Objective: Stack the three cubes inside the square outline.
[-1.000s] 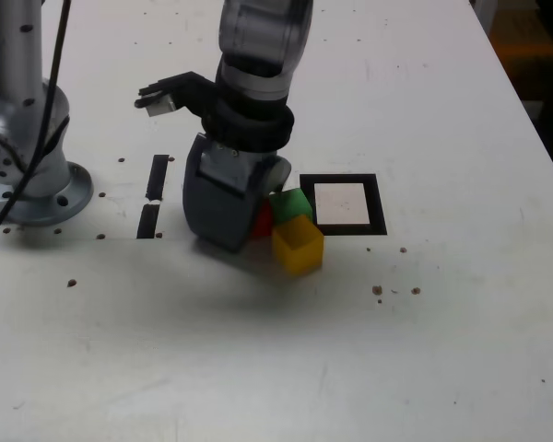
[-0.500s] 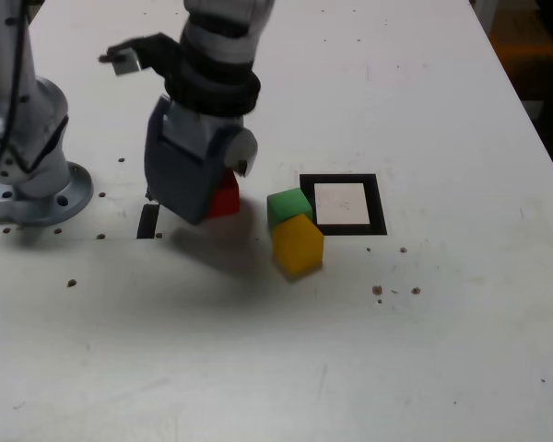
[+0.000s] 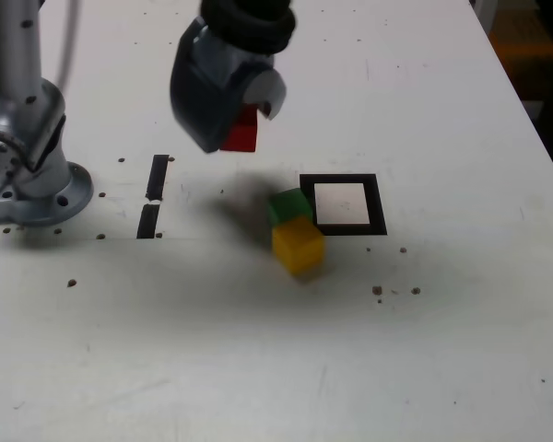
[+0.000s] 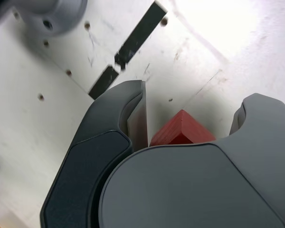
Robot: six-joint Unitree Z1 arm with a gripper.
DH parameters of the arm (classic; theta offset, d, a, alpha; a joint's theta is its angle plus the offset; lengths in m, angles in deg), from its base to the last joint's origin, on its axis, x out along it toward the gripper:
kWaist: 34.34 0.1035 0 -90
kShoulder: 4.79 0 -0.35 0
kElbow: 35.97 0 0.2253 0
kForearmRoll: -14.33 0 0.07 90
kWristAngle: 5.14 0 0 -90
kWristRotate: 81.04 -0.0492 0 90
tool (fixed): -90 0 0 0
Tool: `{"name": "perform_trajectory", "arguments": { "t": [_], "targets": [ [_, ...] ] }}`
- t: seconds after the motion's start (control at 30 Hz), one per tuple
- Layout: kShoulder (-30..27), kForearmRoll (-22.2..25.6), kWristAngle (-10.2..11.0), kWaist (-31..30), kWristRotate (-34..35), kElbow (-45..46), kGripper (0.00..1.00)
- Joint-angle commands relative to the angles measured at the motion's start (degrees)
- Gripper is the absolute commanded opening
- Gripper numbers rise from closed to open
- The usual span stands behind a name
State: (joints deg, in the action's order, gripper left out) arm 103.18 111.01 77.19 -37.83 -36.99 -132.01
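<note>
While the gripper hangs in the upper middle of the exterior view, its fingers are closed around the red block, leaving only part of it showing beneath them. The block is up off the white table, and a soft shadow lies on the surface below. In the wrist view, a red corner pokes out between the two fingers, with the rest hidden behind the nearer grey shell.

Near the middle of the exterior frame sits the green block, right at the left edge of the black square outline. The yellow block is just below it in the frame, overlapping its lower corner; whether the two touch is hard to tell. The outline is right of centre, and its white middle has no block in it.

Two short black strips lie end to end in the left half of the frame, between the round metal base at the far left and the blocks. A blurred cable crosses the upper left. Small dark spots dot the table, and the upper right corner falls into shadow beyond its edge.
</note>
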Motion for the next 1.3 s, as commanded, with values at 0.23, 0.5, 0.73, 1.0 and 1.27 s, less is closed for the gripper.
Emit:
{"name": "perform_trajectory", "arguments": {
  "t": [0.23, 0.5, 0.73, 1.0, 1.27],
  "targets": [
    [10.67, -0.03, 1.62, -0.05, -17.59, -17.21, 0.29],
    [15.87, -0.21, 5.27, 0.60, -31.27, -22.00, 0.29],
    [17.06, -0.46, 7.10, -0.02, -35.19, -21.85, 0.29],
    [18.87, -3.00, 5.52, -1.33, -38.66, -21.56, 0.29],
    [20.65, -5.84, 4.99, -4.42, -39.16, -22.19, 0.29]
  ]
}}
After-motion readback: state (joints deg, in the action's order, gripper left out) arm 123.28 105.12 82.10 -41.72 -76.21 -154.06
